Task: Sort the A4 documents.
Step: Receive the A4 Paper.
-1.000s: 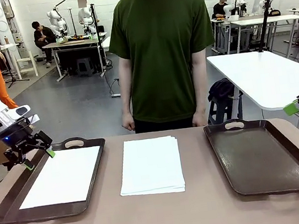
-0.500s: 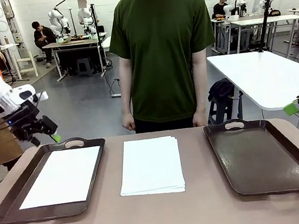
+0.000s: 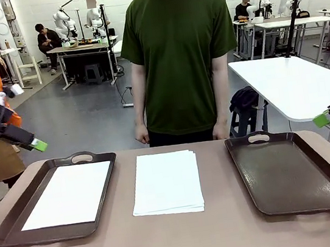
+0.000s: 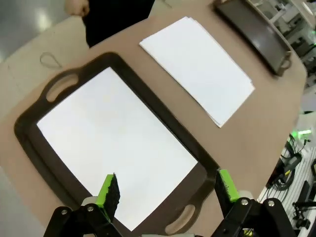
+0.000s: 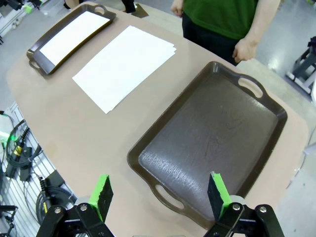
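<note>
A stack of A4 documents [image 3: 166, 182] lies at the table's middle, between two dark brown trays. One white sheet [image 3: 68, 194] lies flat in the left tray [image 3: 18, 218]. The right tray [image 3: 291, 170] holds nothing. My left gripper [image 3: 32, 142] hangs raised off the table's left edge. In the left wrist view that gripper [image 4: 167, 187] is open and empty, high above the sheet [image 4: 113, 148] in its tray. My right gripper [image 3: 323, 118] hovers off the right edge. In its own view it is open [image 5: 159, 190] above the bare right tray [image 5: 212, 143].
A person in a green shirt stands at the far side behind the stack, hands [image 3: 141, 136] down at the table's edge. Brown tabletop [image 3: 181, 238] lies bare in front of the trays. A white table [image 3: 295, 84] stands behind at the right.
My left gripper has risen from the left tray's far left corner and swung up and out to the left, empty. The sheets, the trays and the right arm have not moved.
</note>
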Available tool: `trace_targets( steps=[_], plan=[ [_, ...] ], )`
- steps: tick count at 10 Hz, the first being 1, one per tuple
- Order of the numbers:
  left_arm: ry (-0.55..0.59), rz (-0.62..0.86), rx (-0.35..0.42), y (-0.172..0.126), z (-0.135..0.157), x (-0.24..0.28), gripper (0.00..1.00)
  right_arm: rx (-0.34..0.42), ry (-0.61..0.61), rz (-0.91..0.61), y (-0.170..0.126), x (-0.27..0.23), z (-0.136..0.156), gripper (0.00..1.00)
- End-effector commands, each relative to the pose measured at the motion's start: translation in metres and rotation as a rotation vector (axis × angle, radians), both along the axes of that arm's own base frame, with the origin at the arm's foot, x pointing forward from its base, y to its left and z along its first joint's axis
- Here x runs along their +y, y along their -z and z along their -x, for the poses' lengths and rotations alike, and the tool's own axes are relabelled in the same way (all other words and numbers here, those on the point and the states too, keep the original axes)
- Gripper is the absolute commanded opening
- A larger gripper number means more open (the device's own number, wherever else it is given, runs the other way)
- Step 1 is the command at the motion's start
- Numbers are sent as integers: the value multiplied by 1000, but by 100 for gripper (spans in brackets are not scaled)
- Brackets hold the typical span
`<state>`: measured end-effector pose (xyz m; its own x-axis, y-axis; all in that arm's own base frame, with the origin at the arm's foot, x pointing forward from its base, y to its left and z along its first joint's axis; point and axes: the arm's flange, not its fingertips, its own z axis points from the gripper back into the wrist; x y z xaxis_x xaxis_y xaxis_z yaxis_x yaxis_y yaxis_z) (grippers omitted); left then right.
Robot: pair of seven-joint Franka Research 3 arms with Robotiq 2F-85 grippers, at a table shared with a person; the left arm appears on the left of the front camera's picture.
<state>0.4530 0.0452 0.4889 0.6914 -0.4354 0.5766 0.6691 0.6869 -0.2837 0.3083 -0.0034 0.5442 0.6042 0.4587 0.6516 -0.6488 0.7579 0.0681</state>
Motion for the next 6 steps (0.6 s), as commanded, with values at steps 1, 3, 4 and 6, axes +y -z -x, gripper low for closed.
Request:
trace_targets(
  steps=[1, 3, 4, 6],
  plan=[
    [38, 6, -147, -28, 33, -2, 100, 4, -7, -13, 1, 0, -1, 100],
    [108, -27, -210, -44, 50, -15, 100, 4, -7, -13, 1, 0, -1, 100],
    [149, -82, -213, -50, 50, -27, 100, 4, -7, -13, 1, 0, -1, 100],
    [60, -188, -145, -52, 36, -45, 100, 4, -7, -13, 1, 0, -1, 100]
  ],
)
